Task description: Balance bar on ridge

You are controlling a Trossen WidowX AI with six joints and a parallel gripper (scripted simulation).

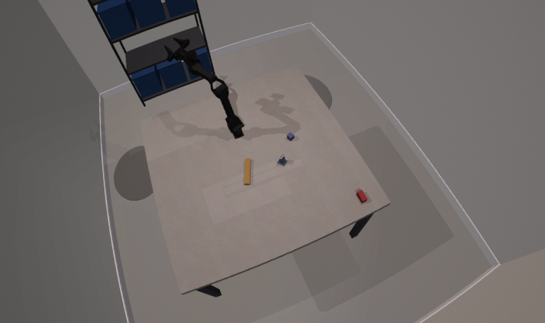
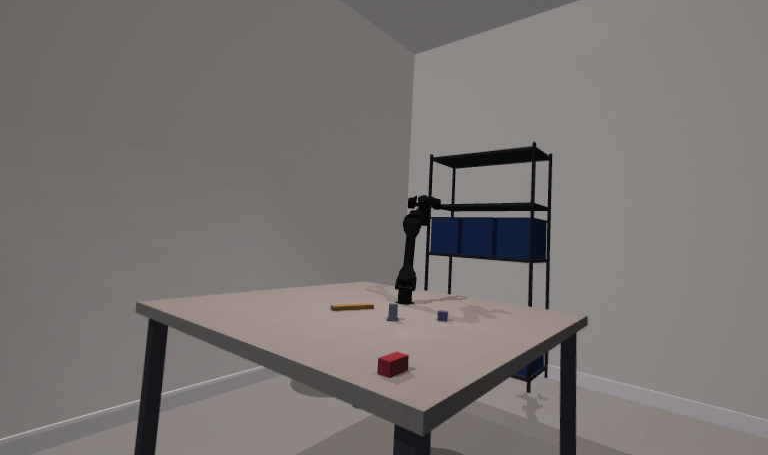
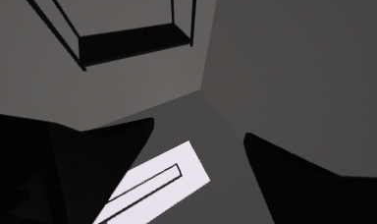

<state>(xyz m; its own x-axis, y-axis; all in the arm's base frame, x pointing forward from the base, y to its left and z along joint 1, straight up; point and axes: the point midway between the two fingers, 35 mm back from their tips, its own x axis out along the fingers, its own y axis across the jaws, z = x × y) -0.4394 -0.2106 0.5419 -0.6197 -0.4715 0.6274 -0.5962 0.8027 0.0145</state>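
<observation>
The orange bar point(image 1: 247, 172) point(image 2: 352, 307) lies flat on the table, apart from the ridge. The small blue-grey ridge point(image 1: 282, 160) point(image 2: 393, 311) stands on the table, to the right of the bar in the top and exterior views, with nothing across it. My gripper point(image 1: 170, 43) point(image 3: 198, 130) is open and empty, with its two dark fingers wide apart in the wrist view. It is raised high at the end of the arm, far from the bar and the ridge. The wrist view shows neither the bar nor the ridge.
A small purple-blue cube point(image 1: 290, 136) point(image 2: 442, 315) lies near the ridge. A red block point(image 1: 362, 196) point(image 2: 393, 365) lies near a table corner. A dark shelf rack with blue bins point(image 1: 150, 8) point(image 2: 477, 236) stands behind the arm, beyond the table.
</observation>
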